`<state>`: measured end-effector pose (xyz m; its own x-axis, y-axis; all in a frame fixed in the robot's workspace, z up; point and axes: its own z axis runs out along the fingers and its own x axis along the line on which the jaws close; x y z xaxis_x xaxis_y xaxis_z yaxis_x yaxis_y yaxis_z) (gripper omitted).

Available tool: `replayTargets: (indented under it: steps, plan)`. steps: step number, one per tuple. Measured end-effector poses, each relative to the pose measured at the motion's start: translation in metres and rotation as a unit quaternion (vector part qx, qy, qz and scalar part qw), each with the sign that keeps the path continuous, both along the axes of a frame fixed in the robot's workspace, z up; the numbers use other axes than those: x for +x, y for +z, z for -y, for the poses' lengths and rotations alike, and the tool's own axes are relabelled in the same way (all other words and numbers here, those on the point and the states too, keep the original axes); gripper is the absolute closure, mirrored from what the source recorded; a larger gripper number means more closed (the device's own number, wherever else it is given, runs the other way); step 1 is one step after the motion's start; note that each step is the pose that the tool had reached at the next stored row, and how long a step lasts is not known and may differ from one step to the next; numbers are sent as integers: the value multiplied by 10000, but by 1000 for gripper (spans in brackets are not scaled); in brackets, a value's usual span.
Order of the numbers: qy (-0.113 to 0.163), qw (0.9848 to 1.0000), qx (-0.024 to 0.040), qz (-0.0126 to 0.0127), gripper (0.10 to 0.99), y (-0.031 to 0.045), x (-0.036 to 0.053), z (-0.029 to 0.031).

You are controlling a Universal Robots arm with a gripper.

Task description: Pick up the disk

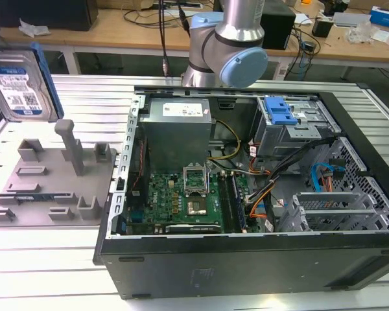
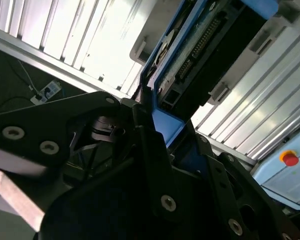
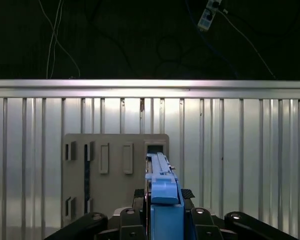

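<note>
You have the disk [image 1: 17,83] clamped edge-on between the gripper [image 3: 162,200] fingers, apparently by its blue frame, and lifted clear above the grey fixture tray [image 1: 48,184], so hold the grip firm and keep the drive upright.

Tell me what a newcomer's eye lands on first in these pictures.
The open computer case dominates the exterior view, its green motherboard bare. At that view's upper left the disk is up in the air, above the grey fixture tray. In both wrist views the tool is shut on the disk's blue edge.
</note>
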<state>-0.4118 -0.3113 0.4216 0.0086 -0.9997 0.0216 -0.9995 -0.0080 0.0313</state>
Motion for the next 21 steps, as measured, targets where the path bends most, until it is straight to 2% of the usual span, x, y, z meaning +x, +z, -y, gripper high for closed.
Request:
replayTargets:
  steps: [4,8,10,21]
  plan:
    - [0,10000,0,0,722,380,0,2]
    - [0,10000,0,0,722,580,0,6]
    - [0,10000,1,-1,722,710,0,8]
    - [0,10000,7,0,722,714,0,8]
